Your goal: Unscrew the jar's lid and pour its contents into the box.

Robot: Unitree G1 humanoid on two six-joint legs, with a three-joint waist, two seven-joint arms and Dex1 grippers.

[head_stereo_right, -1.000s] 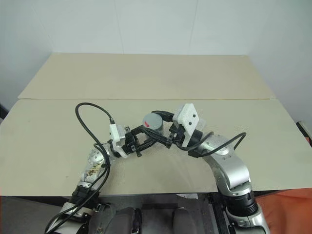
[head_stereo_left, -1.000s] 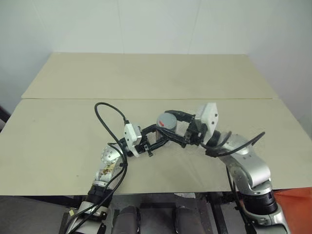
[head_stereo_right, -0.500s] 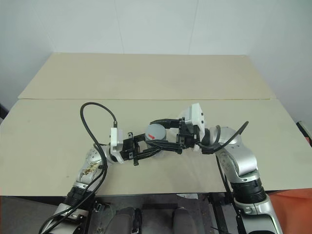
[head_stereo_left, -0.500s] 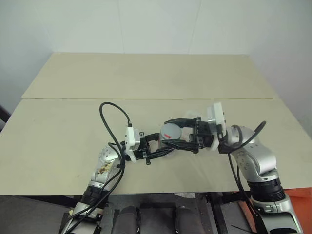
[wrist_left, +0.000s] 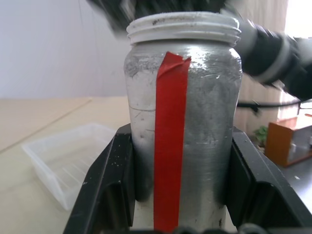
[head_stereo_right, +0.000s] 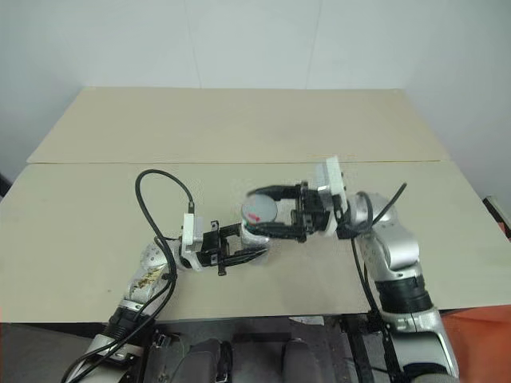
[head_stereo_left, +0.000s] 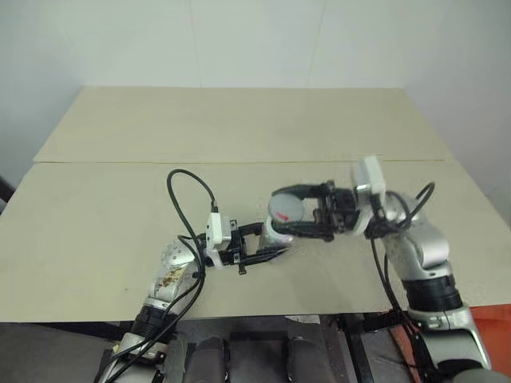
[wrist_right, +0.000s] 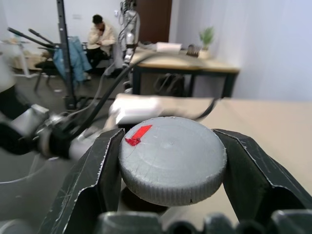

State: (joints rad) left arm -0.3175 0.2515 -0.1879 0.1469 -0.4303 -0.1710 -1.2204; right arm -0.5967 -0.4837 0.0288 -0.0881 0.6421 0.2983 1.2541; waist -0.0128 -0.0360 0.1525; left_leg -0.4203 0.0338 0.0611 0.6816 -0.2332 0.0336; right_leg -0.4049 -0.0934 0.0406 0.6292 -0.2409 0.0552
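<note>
Pale beige tabletop [head_stereo_left: 120, 207] spreads beneath both arms, a white wall behind. Near its centre, the left gripper [wrist_left: 178, 190] pinches the jar [wrist_left: 183, 122] by its silvery body, upright, threaded mouth bare. At about one o'clock from it, just above, the right gripper [wrist_right: 170, 170] clamps the lid [wrist_right: 173, 163] by its ribbed edge. The jar looks rigid and probably light, its smooth sides likely slippery, so a mid-body hold suits tipping. The box [wrist_left: 66, 158] lies on the table beyond the jar.
</note>
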